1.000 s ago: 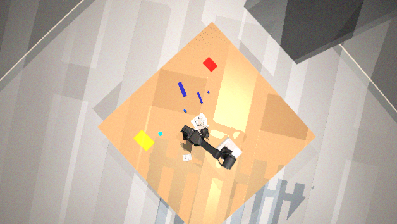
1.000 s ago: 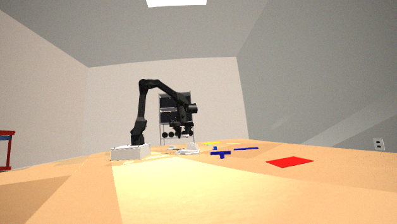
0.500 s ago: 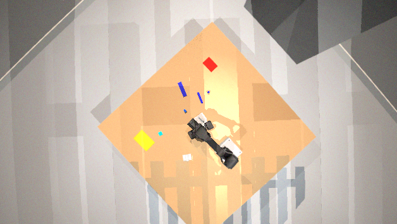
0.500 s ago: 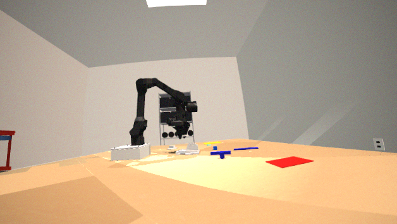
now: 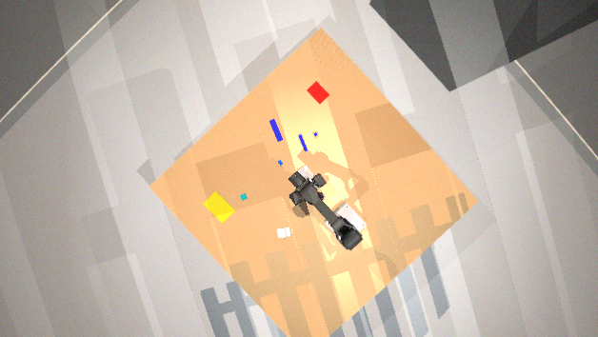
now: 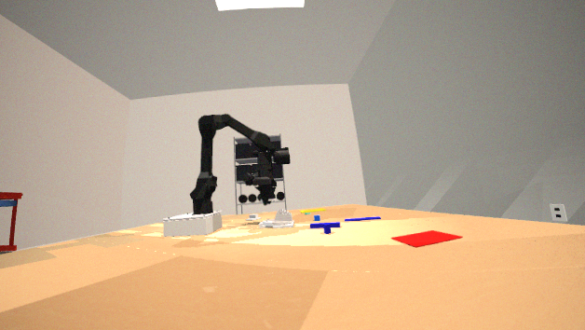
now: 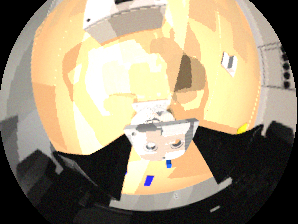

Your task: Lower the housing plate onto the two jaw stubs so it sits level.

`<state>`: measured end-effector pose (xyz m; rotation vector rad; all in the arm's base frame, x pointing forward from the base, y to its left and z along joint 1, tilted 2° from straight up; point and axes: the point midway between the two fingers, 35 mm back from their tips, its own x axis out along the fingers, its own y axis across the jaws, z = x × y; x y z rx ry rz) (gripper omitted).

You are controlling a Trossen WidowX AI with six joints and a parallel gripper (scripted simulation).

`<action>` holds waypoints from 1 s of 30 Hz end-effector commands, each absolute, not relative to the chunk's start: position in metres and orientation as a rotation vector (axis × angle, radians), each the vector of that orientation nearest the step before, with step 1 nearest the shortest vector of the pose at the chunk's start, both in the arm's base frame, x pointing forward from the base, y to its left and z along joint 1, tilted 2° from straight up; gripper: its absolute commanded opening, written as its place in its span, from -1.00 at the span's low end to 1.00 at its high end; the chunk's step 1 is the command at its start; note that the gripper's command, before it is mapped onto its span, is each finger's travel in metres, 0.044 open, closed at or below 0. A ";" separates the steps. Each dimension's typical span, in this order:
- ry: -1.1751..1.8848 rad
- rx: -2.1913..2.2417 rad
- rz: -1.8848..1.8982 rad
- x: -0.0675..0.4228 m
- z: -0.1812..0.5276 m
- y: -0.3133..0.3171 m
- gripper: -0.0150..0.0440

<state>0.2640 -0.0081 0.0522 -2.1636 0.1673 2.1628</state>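
My gripper [image 5: 298, 181] [image 6: 266, 199] [image 7: 161, 146] is shut on the housing plate [image 7: 160, 131], a white-grey plate with two round holes, seen between the dark fingers in the wrist view. It hangs above the white base [image 5: 305, 170] [image 6: 278, 219] that carries the jaws. The base stands on the tan table in front of the arm. From above my hand hides most of the base, and the jaws cannot be made out. In the side view the fingertips are a short way above the base, not touching it.
The arm's white pedestal [image 5: 353, 215] [image 6: 191, 225] stands behind. A small white block [image 5: 284, 232] [image 7: 229, 62] lies near it. Blue bars [image 5: 275, 129] [image 6: 362, 218], a red square [image 5: 318, 91] [image 6: 426, 238], a yellow square [image 5: 219, 207] and a teal cube [image 5: 243, 196] lie around.
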 end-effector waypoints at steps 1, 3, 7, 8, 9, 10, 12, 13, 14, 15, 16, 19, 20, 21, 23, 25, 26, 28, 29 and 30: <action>0.163 -2.173 2.164 0.264 0.052 -0.009 0.70; 0.163 -2.173 2.164 0.264 0.052 -0.009 0.70; 0.156 -2.177 2.168 0.264 0.052 -0.009 0.70; 0.156 -2.177 2.168 0.264 0.052 -0.009 0.70; 0.156 -2.177 2.168 0.264 0.052 -0.009 0.70; 0.156 -2.177 2.168 0.264 0.052 -0.009 0.70; 0.156 -2.177 2.168 0.264 0.052 -0.009 0.70; 0.156 -2.177 2.168 0.264 0.052 -0.009 0.70; 0.156 -2.177 2.168 0.264 0.052 -0.009 0.70; 0.156 -2.177 2.168 0.264 0.052 -0.009 0.70; 0.156 -2.177 2.168 0.264 0.052 -0.009 0.70; 0.156 -2.177 2.169 0.258 0.052 -0.013 0.70; 0.156 -2.176 2.169 0.255 0.052 -0.014 0.70; 0.156 -2.176 2.169 0.254 0.052 -0.015 0.70; 0.156 -2.176 2.169 0.253 0.052 -0.015 0.70; 0.156 -2.176 2.169 0.253 0.052 -0.015 0.70; 0.156 -2.176 2.169 0.253 0.052 -0.015 0.70; 0.156 -2.176 2.169 0.253 0.052 -0.015 0.70; 0.156 -2.176 2.169 0.253 0.052 -0.015 0.70; 0.156 -2.176 2.169 0.253 0.052 -0.015 0.70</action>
